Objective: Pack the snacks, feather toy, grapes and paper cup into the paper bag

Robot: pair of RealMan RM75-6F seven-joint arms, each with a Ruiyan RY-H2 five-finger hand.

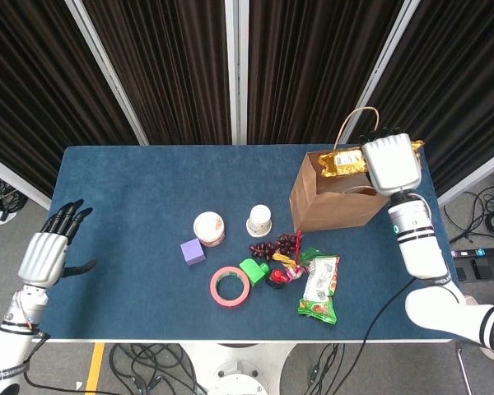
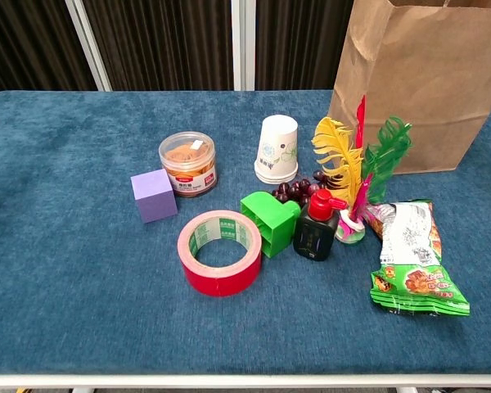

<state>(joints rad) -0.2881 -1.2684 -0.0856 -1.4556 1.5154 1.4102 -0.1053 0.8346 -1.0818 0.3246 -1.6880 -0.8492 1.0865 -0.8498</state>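
1. Over the paper bag (image 1: 333, 197), my right hand (image 1: 390, 162) grips the gold snack packet (image 1: 343, 162) at the mouth.
2. I should lower it fully inside before releasing.
3. My left hand (image 1: 45, 251) idles, fingers apart, holding nothing.

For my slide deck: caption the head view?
Right hand holds a gold snack packet over the open paper bag; other items wait on the table.
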